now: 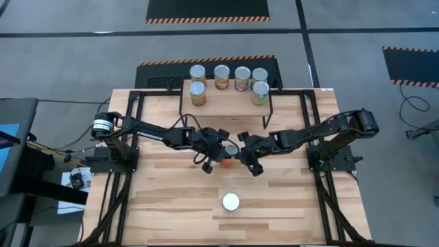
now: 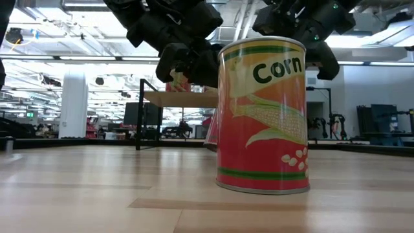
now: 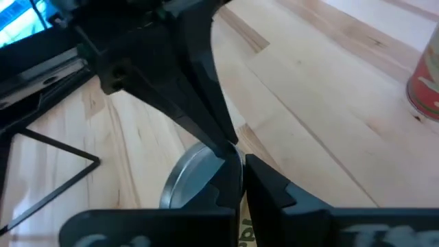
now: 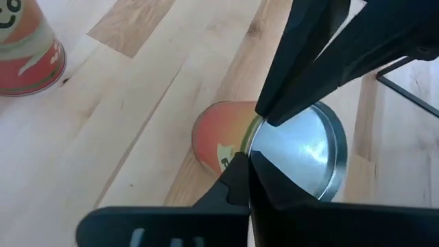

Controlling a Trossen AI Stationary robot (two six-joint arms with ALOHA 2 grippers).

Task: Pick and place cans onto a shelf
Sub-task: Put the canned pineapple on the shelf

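A red-orange can with a silver top (image 1: 232,149) stands mid-table in front of the shelf (image 1: 226,103), between both grippers. My left gripper (image 1: 223,148) comes at it from the left and my right gripper (image 1: 241,146) from the right, and both are shut on its rim. Their fingertips almost meet. Several cans (image 1: 221,77) stand upright on the shelf board. A red "Corn" can (image 1: 230,202) stands upright on its base near the table's front edge. It stands large in the middle of the low view (image 2: 262,116) and hides most of the held can (image 2: 210,133). My left gripper pinches the can's top rim (image 3: 236,161) between its two fingers, one finger on the silver lid side and one on the label side. The fingers come slanting down from the table's left. Whether the can's base is on the table is hidden. My right gripper pinches the same rim (image 4: 250,152) close beside the left fingertips, one finger over the lid (image 4: 302,151) and one against the orange label (image 4: 216,140). The fingers come slanting down from the table's right. The can looks somewhat tilted.
The shelf's thin black legs (image 1: 269,113) stand just behind the grippers. The Corn can also shows in the left wrist view (image 3: 425,89) and the right wrist view (image 4: 27,55). Bare wood lies left and right of it. The table's black frame (image 1: 113,199) runs along both sides.
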